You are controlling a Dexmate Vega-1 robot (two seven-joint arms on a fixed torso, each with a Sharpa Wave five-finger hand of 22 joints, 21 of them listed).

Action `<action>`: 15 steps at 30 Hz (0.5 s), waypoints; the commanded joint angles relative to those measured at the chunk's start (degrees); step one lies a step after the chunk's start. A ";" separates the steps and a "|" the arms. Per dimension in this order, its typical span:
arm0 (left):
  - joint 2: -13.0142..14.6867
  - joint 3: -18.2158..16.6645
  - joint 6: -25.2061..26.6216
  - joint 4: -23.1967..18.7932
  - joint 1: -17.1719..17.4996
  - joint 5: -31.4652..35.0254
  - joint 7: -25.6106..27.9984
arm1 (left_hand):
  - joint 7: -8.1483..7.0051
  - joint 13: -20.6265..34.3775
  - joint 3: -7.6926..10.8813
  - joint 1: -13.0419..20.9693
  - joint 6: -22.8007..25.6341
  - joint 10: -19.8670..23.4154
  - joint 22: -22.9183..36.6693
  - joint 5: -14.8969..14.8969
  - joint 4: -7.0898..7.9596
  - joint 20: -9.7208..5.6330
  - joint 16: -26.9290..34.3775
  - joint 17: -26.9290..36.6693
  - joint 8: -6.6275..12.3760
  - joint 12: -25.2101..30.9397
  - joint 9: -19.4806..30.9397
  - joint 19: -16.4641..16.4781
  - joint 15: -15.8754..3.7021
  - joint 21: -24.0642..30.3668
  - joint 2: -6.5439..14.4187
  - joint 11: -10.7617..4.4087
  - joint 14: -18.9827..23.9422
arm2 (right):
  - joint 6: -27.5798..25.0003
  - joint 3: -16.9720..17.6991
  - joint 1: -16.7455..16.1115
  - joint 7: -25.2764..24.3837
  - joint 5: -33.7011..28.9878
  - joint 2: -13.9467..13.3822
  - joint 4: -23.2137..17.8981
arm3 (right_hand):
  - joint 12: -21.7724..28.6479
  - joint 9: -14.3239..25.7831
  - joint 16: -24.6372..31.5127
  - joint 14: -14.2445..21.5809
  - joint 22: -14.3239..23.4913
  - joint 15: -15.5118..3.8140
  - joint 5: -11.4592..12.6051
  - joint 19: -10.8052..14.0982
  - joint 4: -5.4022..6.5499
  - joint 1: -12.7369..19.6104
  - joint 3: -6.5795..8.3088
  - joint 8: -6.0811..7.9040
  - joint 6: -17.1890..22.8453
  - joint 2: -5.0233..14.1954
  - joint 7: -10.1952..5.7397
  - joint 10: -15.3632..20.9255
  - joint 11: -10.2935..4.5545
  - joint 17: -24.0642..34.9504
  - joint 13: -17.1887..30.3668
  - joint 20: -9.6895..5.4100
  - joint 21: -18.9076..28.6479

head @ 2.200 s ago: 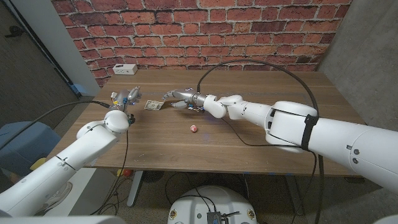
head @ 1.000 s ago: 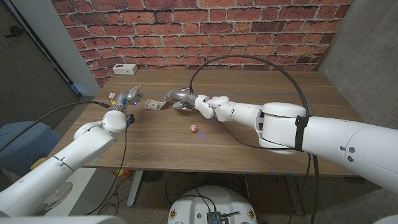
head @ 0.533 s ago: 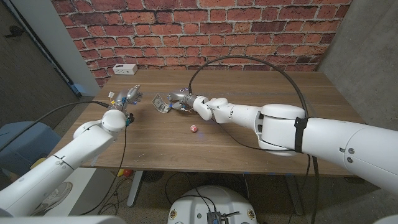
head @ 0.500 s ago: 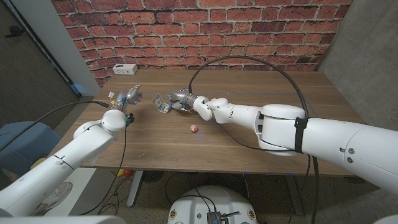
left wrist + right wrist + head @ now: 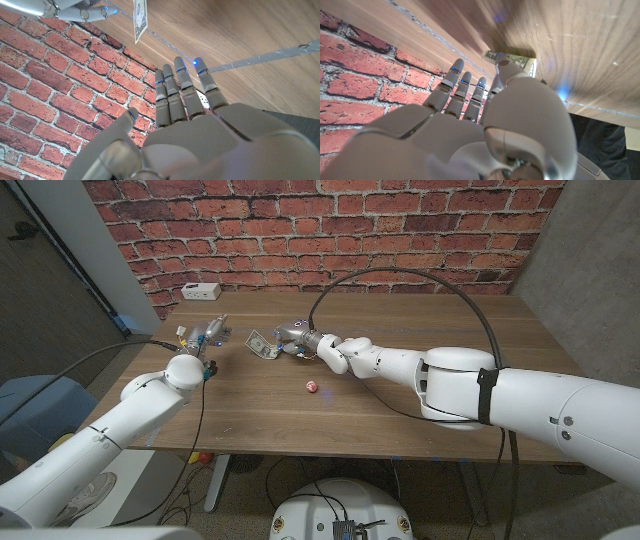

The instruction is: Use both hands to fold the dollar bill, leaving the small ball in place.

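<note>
One dollar bill (image 5: pixel 262 345) pinched in right hand (image 5: pixel 292 339) fingers, one ball (image 5: pixel 312 387), left hand (image 5: pixel 203 335) fingers apart.

Green-grey dollar bill (image 5: pixel 262 346), red small ball (image 5: pixel 312 387), brown table (image 5: pixel 400 395).

On the wooden table (image 5: pixel 420 380) the right hand (image 5: pixel 293 338) holds the dollar bill (image 5: pixel 262 346) by one end, and the bill stands out from the hand toward the robot's left, tilted, with its far end up off the table top. The left hand (image 5: pixel 204 333) is near the left edge of the table, apart from the bill, with its fingers (image 5: pixel 216 327) pointing toward the brick wall (image 5: pixel 330 230) and nothing in them. The small ball (image 5: pixel 312 387), pink, lies on the table nearer to the robot than the right hand, and a white box (image 5: pixel 201 291) sits at the far left corner next to the wall.
</note>
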 commanded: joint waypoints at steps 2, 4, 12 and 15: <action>0.00 0.83 0.35 0.31 -1.21 0.68 -0.18 | -0.05 0.16 -0.24 -0.63 0.01 -0.01 0.19 0.44 -0.04 0.17 -0.12 0.15 -0.10 -0.20 0.27 -0.09 -0.09 -0.26 0.60 -0.04 0.15 | -0.66 -1.71 0.79 0.61 -4.57 -1.71 -0.04 | -0.34 -0.24 -0.94 -0.96 0.11 -7.12 -0.09 -0.70 -0.23 1.71 1.83 -1.08 -0.63 0.50 -0.57 -0.23 -0.13 -0.40 0.06 0.02 -0.35; 0.37 1.21 -0.21 0.56 -1.54 1.13 -0.72 | -0.10 0.17 -0.26 -0.69 0.00 -0.03 0.19 0.45 -0.02 0.15 -0.14 0.15 -0.11 -0.23 0.27 -0.09 -0.16 -0.28 0.60 -0.06 0.12 | -0.17 -1.78 0.78 0.35 -5.12 -2.17 0.18 | -0.38 -0.28 -1.05 -0.99 0.10 -7.06 -0.25 -0.76 0.18 1.37 1.86 -1.40 -0.90 0.47 -0.68 -0.25 -0.09 -0.42 0.06 0.01 -0.36; 5.46 5.94 -4.47 2.80 -5.56 4.25 -11.58 | -5.97 -0.76 3.45 11.61 -3.44 -5.37 0.13 1.50 -15.68 -0.25 -4.26 -0.68 -0.96 -3.93 -0.05 -9.48 -2.00 -5.47 1.38 -5.89 -9.67 | -0.17 -0.80 0.41 0.68 -4.95 -2.72 0.40 | -0.35 -0.37 -1.29 -0.90 0.08 -7.05 -0.59 -0.78 0.95 0.52 1.88 -1.86 -0.73 0.31 -0.68 0.01 0.15 -0.46 0.06 0.05 -0.36; 6.72 8.84 -2.71 2.01 -7.26 8.69 -12.24 | -7.46 -1.02 4.54 15.24 -1.54 -5.60 0.21 2.58 -19.00 -1.62 -3.79 -0.81 -0.41 -4.09 -0.16 -9.25 -3.53 -5.59 1.92 -6.59 -8.76 | -0.37 -0.62 0.35 0.87 -4.76 -2.99 0.03 | -0.36 -0.38 -1.35 -0.87 0.07 -7.06 -0.67 -0.77 1.13 0.28 1.90 -2.03 -0.80 0.29 -0.67 0.04 0.08 -0.46 0.06 0.09 -0.36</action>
